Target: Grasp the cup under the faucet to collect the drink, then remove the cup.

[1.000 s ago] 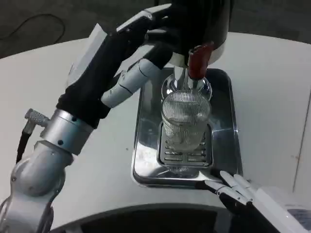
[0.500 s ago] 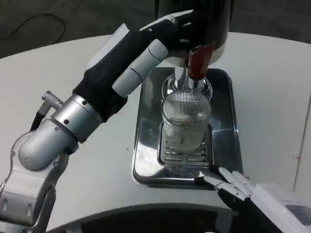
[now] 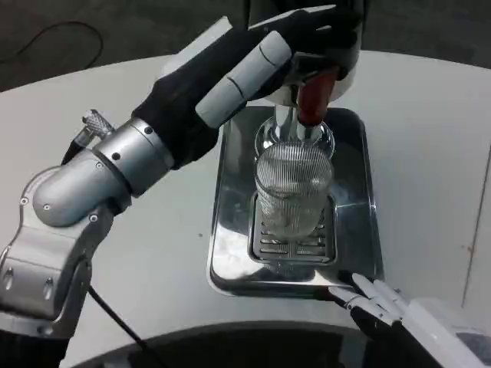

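A clear ribbed cup [image 3: 293,190] stands upright on the drain grate [image 3: 294,244] of a steel drip tray [image 3: 234,222], right under the faucet [image 3: 285,123]. The dispenser's red tap lever [image 3: 314,96] sticks out above the cup. My left hand [image 3: 265,54] reaches over from the left at the dispenser body, its fingers lying by the top of the red lever. I cannot tell whether it presses the lever. My right hand [image 3: 372,299] rests at the tray's near right corner, fingers spread, holding nothing.
The black and white dispenser body [image 3: 341,38] rises at the back of the tray. The round white table [image 3: 430,153] stretches to both sides. A dark cable [image 3: 46,38] lies on the floor at the far left.
My left arm has moved a little to the right, bringing the hand from beside the faucet to the top of the red lever. The right hand has barely shifted.
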Robot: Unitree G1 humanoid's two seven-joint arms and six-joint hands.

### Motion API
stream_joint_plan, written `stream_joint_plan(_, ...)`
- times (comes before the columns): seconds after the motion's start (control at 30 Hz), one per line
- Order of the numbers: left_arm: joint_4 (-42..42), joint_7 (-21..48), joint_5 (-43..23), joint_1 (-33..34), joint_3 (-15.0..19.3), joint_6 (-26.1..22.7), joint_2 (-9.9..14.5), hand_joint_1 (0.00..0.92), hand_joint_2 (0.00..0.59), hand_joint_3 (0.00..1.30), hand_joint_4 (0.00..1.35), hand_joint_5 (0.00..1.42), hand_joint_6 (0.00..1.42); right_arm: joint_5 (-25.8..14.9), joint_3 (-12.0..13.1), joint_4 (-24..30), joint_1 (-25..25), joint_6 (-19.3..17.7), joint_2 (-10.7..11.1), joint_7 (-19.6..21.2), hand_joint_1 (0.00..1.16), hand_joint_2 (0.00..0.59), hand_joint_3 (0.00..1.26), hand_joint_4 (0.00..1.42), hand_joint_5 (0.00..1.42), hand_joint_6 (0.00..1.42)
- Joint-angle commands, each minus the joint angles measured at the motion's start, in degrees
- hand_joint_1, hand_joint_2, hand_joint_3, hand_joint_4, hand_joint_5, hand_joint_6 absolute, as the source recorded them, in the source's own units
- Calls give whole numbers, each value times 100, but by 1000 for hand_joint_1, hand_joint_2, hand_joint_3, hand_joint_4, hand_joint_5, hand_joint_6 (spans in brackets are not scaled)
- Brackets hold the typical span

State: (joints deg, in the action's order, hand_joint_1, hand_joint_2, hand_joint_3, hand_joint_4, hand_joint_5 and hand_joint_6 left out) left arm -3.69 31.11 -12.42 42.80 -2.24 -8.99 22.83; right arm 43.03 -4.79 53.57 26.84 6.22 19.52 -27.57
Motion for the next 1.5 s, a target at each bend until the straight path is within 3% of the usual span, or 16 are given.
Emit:
stream_joint_plan(0.03, 145, 224, 5, 235, -29, -202, 54, 0, 132, 223, 175, 288, 229, -17, 37, 128, 203, -123, -31, 94, 177, 418, 137, 0, 0, 0)
stream_joint_plan(0.7, 1029, 717, 81, 398, -158, 113, -114, 0, 132, 203, 149, 257, 200, 28, 82, 250, 429, -214, -114, 114, 177, 418, 144, 0, 0, 0)
stream_joint_plan(1.5, 1220, 1161, 657, 432, -501, 777, 201, 0, 124, 104, 12, 115, 73, 46, 13, 169, 329, -145, -142, 68, 177, 417, 145, 0, 0, 0)
